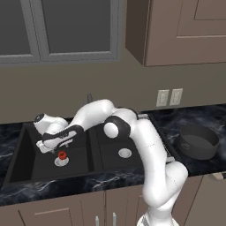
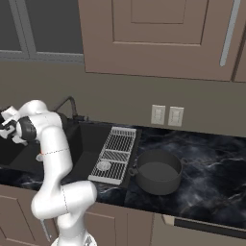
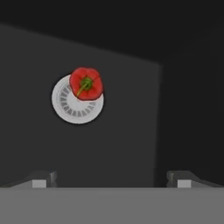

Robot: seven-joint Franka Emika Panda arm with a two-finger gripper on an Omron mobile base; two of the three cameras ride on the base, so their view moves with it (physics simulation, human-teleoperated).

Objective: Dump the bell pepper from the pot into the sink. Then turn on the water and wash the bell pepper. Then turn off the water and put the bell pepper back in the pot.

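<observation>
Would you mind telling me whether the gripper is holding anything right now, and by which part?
Nothing is held. The gripper is open above the sink, and the bell pepper lies free on the drain of the left basin.

Red bell pepper (image 3: 86, 84), black sink (image 1: 26, 164)

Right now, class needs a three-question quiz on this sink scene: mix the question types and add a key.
1. True or false: the pepper lies in the pot.
2. What does the pepper rest on? A) drain B) rack C) counter
3. Fill in: the end effector above the sink is ____ (open/shut).

Key: 1 false, it is in the sink's left basin; 2 A; 3 open, holding nothing.
</observation>
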